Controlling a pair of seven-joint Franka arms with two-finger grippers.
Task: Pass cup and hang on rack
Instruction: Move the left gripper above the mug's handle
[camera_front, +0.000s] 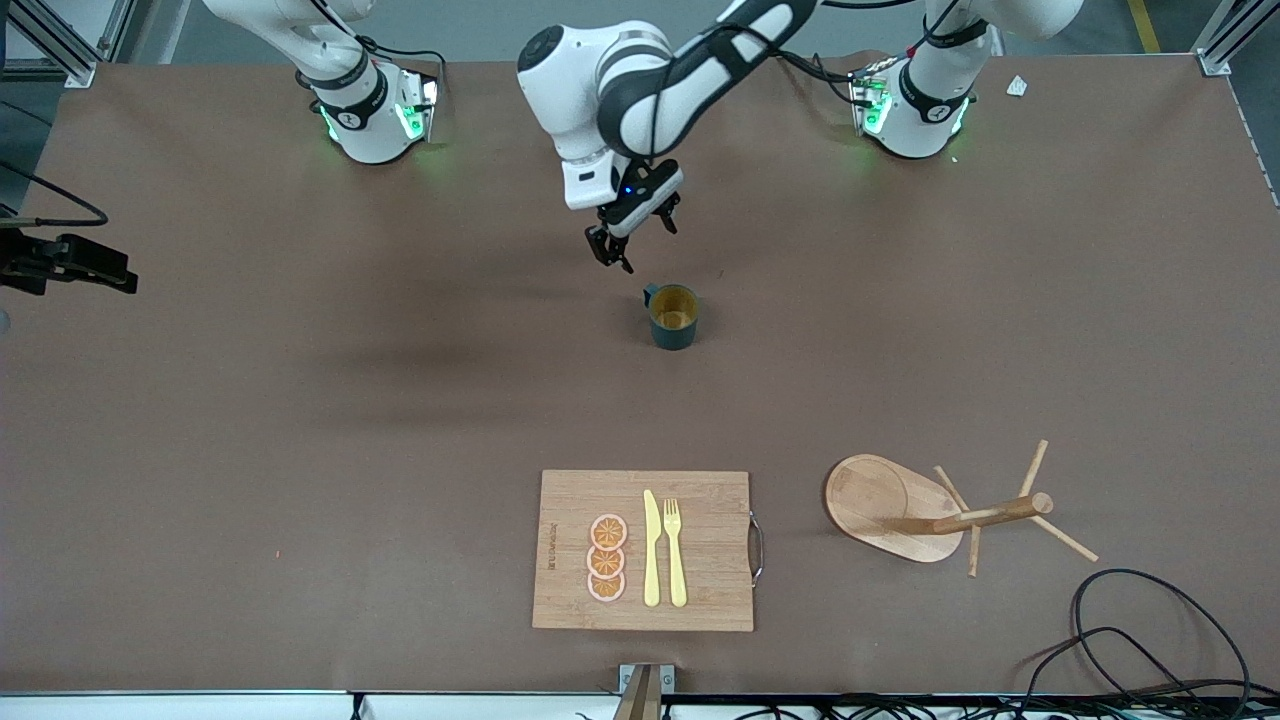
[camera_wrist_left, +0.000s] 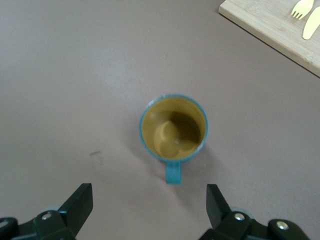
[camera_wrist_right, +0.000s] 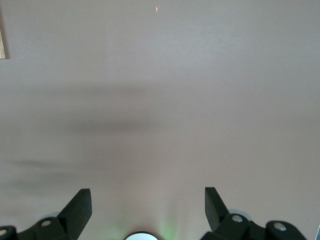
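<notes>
the cup (camera_front: 673, 317) stands upright mid-bench. the left claw (camera_front: 634, 238) comes in high from the handle side, wide open and empty; the right claw (camera_wrist_right: 148, 210), also agape and empty, waits. an off-centre descent could clip the rim and tip it.

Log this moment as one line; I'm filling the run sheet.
phase: approach | left claw: open, over table beside cup | cup: upright, untouched | right claw: open, waiting | rack: no cup on it
</notes>
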